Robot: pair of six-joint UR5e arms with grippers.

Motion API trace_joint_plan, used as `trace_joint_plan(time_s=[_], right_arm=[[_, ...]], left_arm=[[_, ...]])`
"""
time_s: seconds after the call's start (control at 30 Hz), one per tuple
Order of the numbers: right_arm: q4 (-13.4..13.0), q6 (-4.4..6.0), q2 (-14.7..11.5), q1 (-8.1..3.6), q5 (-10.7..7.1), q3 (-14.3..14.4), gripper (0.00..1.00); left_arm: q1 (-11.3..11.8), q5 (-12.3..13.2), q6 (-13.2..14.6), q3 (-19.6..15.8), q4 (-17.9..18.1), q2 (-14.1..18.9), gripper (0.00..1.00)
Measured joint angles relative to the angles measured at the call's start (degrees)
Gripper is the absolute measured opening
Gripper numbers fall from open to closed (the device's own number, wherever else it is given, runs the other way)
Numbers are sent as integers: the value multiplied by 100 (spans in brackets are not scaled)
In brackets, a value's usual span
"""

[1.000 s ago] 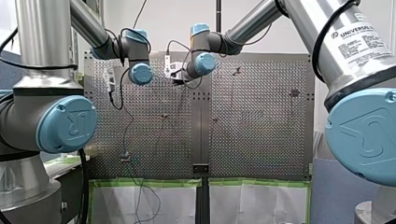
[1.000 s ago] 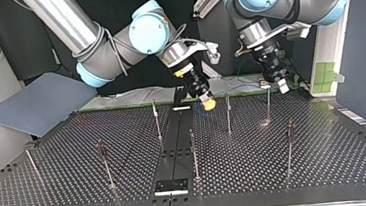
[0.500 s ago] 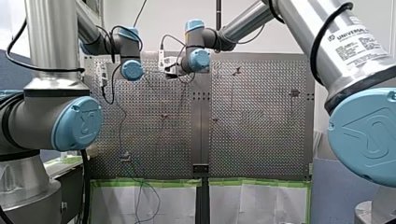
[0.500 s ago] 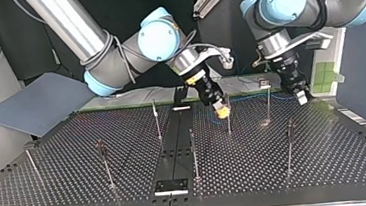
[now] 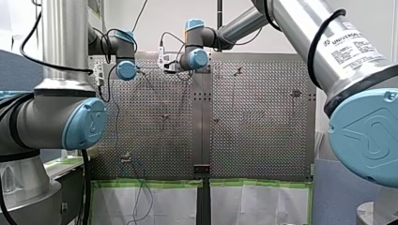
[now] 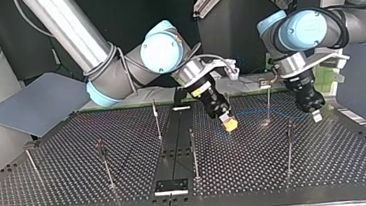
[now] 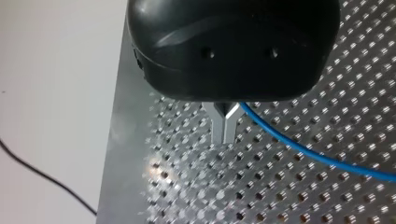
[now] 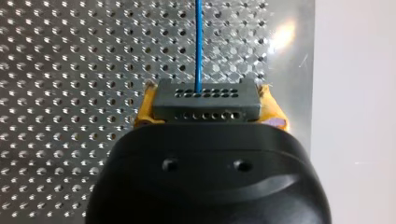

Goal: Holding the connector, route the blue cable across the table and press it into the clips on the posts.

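Thin blue cable leaves the far face of a dark grey rectangular connector with rows of small holes and runs straight ahead of it over the perforated metal table. The connector is clamped between the yellow pads of the right gripper, one pad on each short side. Top view: the right gripper sits just right of frame centre, tilted down, with its tip well above the table. The cable runs from it toward the frame's right in a shallow arc over the surface. It crosses a thin upright metal post well below the small clip at the post's top, then ends at the left gripper in the frame's right part. Whether it passes in front of or behind that post cannot be told. Left wrist view: the black-bodied left gripper has its metal fingers pressed together, tips well above the table. The cable emerges beside their base and trails away over the holes; whether it is pinched between them is not visible. More posts stand spaced across the table. A flat grey board lies at the top view's left, off the table corner. Front view: white sheets edged in green tape hang along the frame's bottom.
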Motion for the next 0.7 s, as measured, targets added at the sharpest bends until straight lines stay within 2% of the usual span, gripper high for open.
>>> trace_joint_plan(time_s=[0.33,0.7], right_arm=[[-56,23,119,-55,-10,-95,0],[-137,18,214,-72,-98,-97,0]], left_arm=[[421,465,-53,159,-19,-206,0],[542,970,-100,360,-21,-255,0]])
